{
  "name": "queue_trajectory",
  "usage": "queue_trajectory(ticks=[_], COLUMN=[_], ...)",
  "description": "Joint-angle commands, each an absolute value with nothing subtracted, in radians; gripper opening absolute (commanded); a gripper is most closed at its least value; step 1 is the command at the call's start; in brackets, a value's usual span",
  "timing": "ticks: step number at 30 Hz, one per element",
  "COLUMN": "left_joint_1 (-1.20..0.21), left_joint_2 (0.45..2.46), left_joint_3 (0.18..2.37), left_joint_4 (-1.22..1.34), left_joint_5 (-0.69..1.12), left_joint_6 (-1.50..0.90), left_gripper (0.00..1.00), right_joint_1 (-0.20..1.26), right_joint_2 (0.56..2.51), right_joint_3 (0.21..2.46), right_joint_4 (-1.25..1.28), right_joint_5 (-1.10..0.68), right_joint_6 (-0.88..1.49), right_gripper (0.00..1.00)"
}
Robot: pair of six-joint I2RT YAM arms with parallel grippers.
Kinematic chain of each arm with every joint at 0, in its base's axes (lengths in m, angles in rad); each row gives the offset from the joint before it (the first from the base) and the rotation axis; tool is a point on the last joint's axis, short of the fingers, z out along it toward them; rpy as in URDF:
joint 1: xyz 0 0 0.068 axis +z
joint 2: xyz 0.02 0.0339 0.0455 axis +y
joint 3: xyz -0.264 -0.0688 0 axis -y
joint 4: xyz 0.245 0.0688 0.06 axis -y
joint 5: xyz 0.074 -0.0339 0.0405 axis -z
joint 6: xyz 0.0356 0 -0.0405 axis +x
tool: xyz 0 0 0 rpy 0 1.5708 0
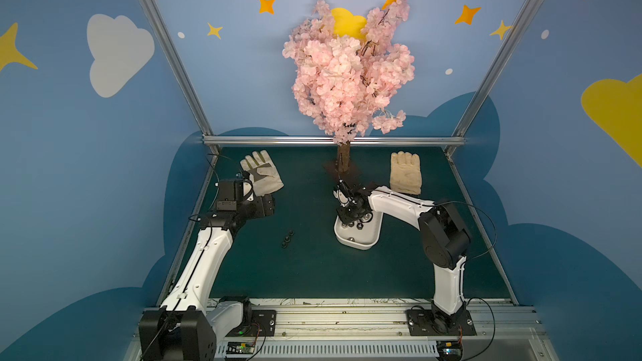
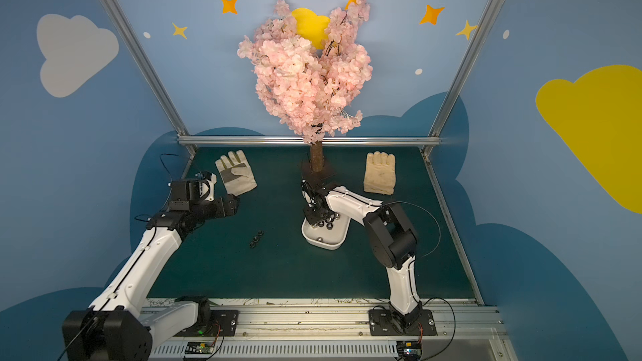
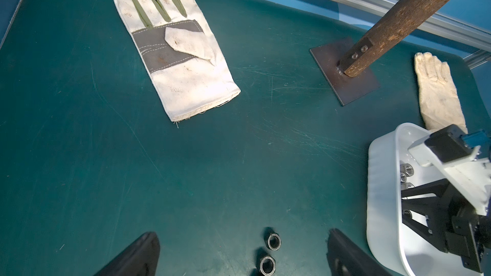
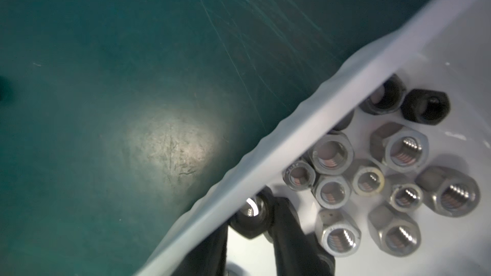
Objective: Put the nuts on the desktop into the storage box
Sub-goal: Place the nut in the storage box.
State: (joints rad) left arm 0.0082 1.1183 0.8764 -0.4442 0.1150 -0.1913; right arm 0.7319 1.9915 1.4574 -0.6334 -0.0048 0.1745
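Observation:
Three black nuts (image 1: 287, 237) (image 2: 256, 237) lie in a short row on the dark green desktop (image 1: 302, 272), left of the white storage box (image 1: 357, 244) (image 2: 324, 244). Two of them (image 3: 274, 241) show between the wide-apart fingers of my open left gripper (image 3: 243, 237), which hovers above them and holds nothing. My right gripper (image 4: 251, 212) hangs inside the storage box (image 4: 292, 128), its fingertips closed on a black nut (image 4: 249, 217) near the box wall. Several silver and black nuts (image 4: 332, 155) lie in a heap on the box floor beside it.
A pale glove with a grey palm patch (image 1: 262, 171) lies at the back left and a cream knitted glove (image 1: 405, 171) at the back right. A pink blossom tree's trunk (image 1: 344, 161) stands on a dark plate behind the box. Aluminium rails (image 1: 333, 140) edge the desktop.

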Motion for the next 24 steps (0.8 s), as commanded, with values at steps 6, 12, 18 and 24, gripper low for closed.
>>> queue_trajectory(ticks=[6, 12, 18, 24], left_joint_1=[0.006, 0.006, 0.006, 0.006], left_joint_2=[1.115, 1.116, 1.114, 1.116], left_joint_3=[0.873, 0.873, 0.873, 0.871], left_joint_4=[-0.439, -0.439, -0.439, -0.435], left_joint_5=[0.116, 0.117, 0.12, 0.121], left_joint_6=[-0.195, -0.197, -0.196, -0.199], left_gripper=[1.0, 1.0, 1.0, 1.0], right_joint_1=[0.736, 0.737, 0.739, 0.809], right_joint_2=[1.936, 1.879, 1.877, 1.81], right_joint_3=[1.463, 1.459, 1.448, 1.471], right_joint_4=[-0.651, -0.66, -0.665, -0.622], right_joint_5=[0.024, 0.038, 0.048, -0.028], right_joint_6=[0.149, 0.143, 0.144, 0.115], right_gripper=[0.37, 0.37, 0.34, 0.39])
